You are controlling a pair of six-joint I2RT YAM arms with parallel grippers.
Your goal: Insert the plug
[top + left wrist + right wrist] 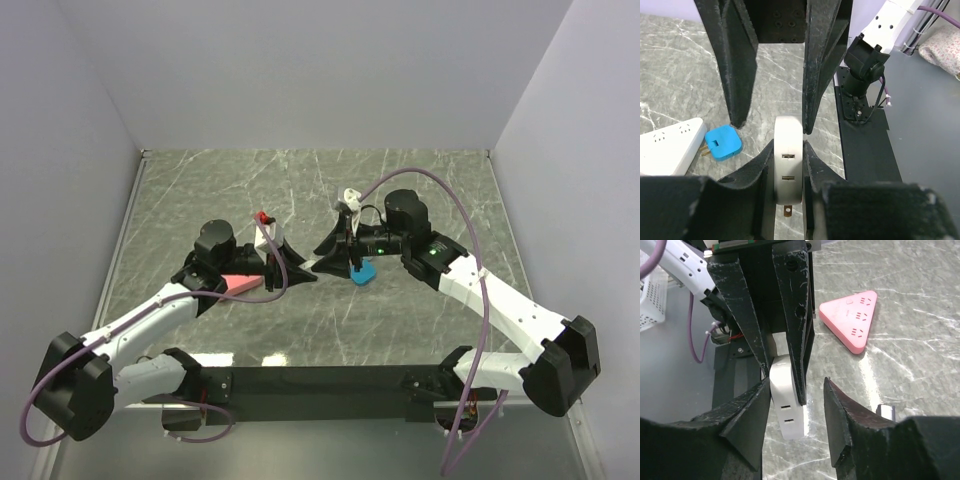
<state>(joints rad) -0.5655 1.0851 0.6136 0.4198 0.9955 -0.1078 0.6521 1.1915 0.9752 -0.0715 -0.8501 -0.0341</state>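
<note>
Adapter (788, 155), white, sits clenched in left fingers (751, 175), prongs mostly hidden; right fingers (845, 409) stand released.

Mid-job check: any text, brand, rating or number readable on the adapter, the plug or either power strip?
No text can be read in any view.
White adapter: plain, only two slots.
Pink power strip: socket holes, no label.
White power strip: socket holes, no label visible.
Blue plug: plain, no marking.
</note>
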